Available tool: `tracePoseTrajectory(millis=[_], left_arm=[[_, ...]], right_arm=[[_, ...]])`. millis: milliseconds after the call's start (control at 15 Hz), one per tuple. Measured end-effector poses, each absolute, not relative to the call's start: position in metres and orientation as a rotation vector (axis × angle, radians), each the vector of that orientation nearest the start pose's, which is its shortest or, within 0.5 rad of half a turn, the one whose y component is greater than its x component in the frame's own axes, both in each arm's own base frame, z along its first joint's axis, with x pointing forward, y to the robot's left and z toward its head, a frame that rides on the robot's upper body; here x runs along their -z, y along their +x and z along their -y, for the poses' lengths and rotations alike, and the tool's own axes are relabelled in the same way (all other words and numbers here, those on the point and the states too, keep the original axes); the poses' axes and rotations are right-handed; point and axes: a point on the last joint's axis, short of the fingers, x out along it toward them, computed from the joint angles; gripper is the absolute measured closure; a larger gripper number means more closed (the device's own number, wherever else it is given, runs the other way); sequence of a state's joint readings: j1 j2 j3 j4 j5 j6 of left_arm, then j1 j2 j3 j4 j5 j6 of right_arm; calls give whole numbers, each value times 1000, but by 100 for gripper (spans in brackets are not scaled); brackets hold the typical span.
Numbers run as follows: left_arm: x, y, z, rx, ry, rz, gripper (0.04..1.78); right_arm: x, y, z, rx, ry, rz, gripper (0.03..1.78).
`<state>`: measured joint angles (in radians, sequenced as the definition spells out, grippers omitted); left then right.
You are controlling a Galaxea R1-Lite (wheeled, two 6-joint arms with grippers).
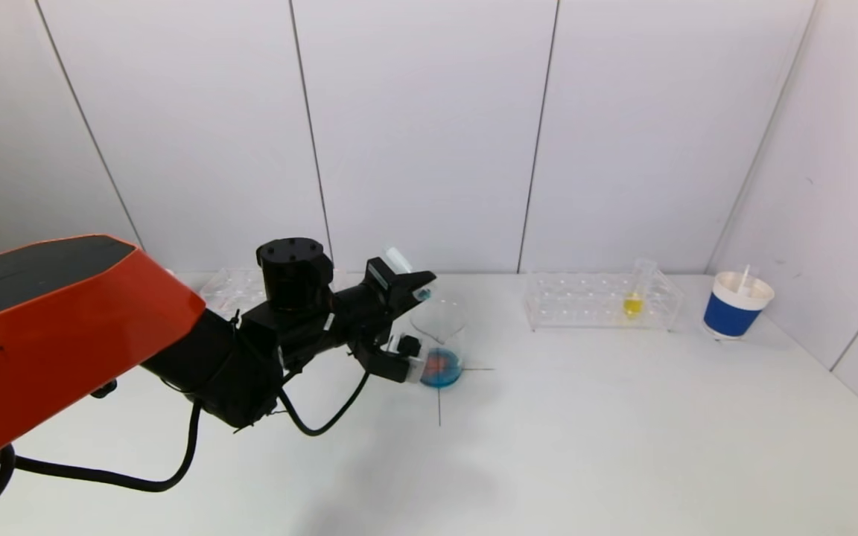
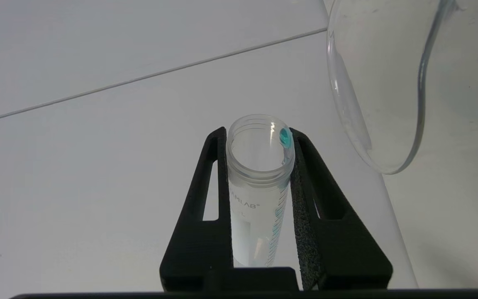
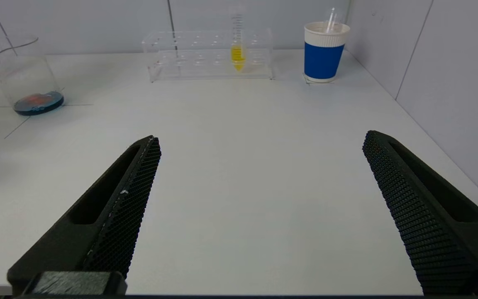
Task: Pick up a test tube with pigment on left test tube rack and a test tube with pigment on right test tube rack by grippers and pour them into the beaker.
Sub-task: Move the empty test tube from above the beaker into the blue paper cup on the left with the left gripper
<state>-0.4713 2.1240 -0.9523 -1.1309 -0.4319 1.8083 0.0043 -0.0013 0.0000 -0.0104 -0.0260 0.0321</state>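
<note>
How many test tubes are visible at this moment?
2. One test tube, nearly emptied, is clamped in the left end effector beside the beaker. The yellow-pigment test tube stands in the right rack. The left rack is partly hidden by the arm.

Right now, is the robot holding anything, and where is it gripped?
The left end effector grips a clear plastic test tube by its upper body, just below the open mouth. The right end effector holds nothing.

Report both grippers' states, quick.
Left gripper: shut on the test tube, beside the beaker.
Right gripper: open, holding nothing.
</note>
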Motion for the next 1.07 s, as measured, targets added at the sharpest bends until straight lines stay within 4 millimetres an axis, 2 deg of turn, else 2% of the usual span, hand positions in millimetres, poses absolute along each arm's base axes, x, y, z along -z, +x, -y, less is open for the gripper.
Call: tracePoseTrajectory(millis=[800, 1067], left_arm=[[-120, 345, 186, 679, 1717, 788, 138], [-123, 344, 186, 641, 1803, 826, 138]], right_arm=[[-77, -23, 1, 21, 32, 12, 4], [-77, -23, 1, 21, 32, 12, 4]])
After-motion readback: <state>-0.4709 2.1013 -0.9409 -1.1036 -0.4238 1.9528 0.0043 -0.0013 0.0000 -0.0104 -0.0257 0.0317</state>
